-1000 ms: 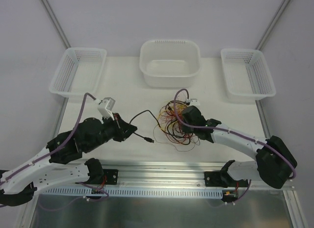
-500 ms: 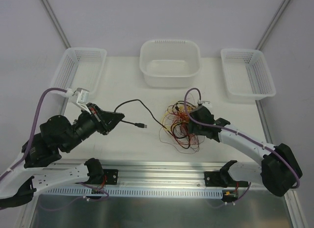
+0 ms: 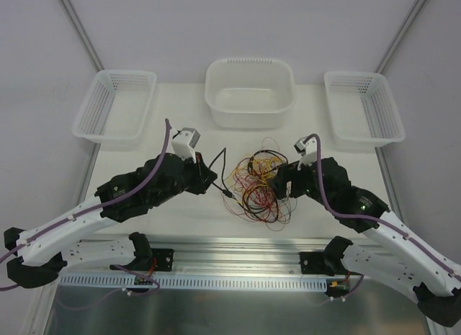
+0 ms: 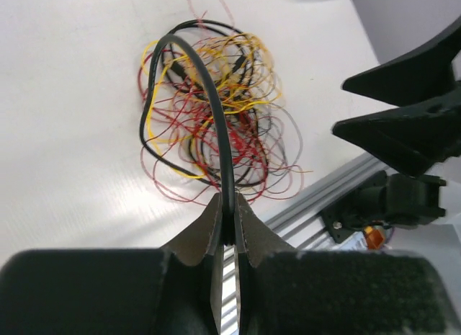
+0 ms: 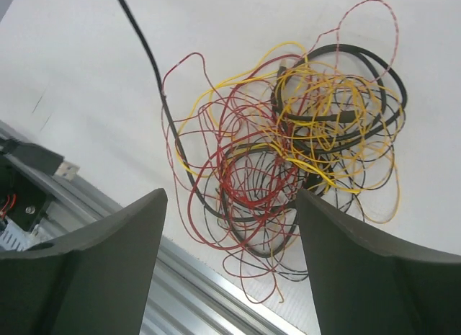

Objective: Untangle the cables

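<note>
Cables [image 3: 261, 185] in red, yellow and black heaped in one loose clump at mid-table, between the two arms and nearer the front rail [image 3: 238, 250] than the tub [image 3: 249, 90]; clump lying flat on the white table [image 3: 180, 144]; thin red and yellow loops straying out on every side; thicker black loops coiled through the far part.

Left gripper [image 3: 207, 182] just left of the clump, fingers pressed together on a single black cable [image 3: 219, 156]; from the left wrist, black cable [image 4: 212, 97] pinched tight in the gripper [image 4: 227, 205], rising out of the closed jaws, arching over and dropping into the far left of the clump [image 4: 216, 133]; small plug [image 3: 227, 194] showing just beside the clump's left edge, near the fingers; lying or hanging, cannot tell.

Right gripper [image 3: 282, 184] at the clump's right edge, jaws spread wide, nothing between them; from the right wrist, gripper [image 5: 230, 198] poised above the wires, clump [image 5: 288, 169] framed between and beyond the two dark fingers [image 5: 115, 256]; black cable [image 5: 137, 39] slanting in from the upper left to join the mass; plug [image 5: 43, 161] visible at far left, close to the rail.

Along the far edge, well apart from the cables: left basket [image 3: 115, 104], tub in the middle, right basket [image 3: 362, 108]; all white.
</note>
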{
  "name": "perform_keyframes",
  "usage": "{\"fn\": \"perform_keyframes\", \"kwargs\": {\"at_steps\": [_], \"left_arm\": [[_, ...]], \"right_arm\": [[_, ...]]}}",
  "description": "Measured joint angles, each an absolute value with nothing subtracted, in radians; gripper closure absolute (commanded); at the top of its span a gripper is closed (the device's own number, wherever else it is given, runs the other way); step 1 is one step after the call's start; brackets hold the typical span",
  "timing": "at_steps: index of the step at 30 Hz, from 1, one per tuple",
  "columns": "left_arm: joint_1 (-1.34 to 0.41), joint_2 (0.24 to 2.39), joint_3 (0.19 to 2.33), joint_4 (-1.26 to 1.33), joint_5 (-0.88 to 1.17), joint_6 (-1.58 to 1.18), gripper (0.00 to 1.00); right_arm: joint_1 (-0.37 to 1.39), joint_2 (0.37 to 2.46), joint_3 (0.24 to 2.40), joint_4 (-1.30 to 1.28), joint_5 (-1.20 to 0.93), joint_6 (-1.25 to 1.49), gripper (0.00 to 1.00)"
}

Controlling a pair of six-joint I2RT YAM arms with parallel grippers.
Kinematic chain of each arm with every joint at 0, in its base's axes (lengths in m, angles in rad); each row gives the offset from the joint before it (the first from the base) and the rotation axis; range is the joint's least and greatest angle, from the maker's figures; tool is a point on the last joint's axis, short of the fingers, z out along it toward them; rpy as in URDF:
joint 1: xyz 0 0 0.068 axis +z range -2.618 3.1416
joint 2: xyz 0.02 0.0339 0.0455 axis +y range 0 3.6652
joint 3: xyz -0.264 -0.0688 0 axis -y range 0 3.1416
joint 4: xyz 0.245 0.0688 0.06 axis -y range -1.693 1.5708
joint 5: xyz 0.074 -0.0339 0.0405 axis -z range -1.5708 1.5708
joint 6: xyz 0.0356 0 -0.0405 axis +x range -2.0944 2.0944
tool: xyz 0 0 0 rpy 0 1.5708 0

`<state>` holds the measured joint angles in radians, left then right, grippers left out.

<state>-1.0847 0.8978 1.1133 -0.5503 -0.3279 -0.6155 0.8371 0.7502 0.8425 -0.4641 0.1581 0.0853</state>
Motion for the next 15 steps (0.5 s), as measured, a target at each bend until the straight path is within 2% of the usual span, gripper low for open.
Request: {"fn": "perform_keyframes", "kwargs": {"at_steps": [6,12,13,14,15], "left_arm": [[-1.05,0.828,0.873,-0.521,-0.418,-0.684,1.0],[-0.826,0.757,0.566,-0.538,-0.43,-0.83,0.98],[-0.802,0.742,0.527,-0.545,-0.435,-0.853,0.93],[-0.787,0.728,0.517,-0.549,-0.436,-0.861,0.93],[-0.772,0.712,0.508,-0.55,-0.438,-0.868,0.82]], "right_arm": [[0.842,0.818,0.825,-0.456,0.107,0.086,0.23],[0.842,0.846,0.746,-0.448,0.099,0.12,0.23],[0.842,0.848,0.736,-0.448,0.1,0.126,0.23],[0.842,0.85,0.729,-0.448,0.101,0.131,0.23],[0.842,0.852,0.723,-0.448,0.102,0.136,0.23]]}}
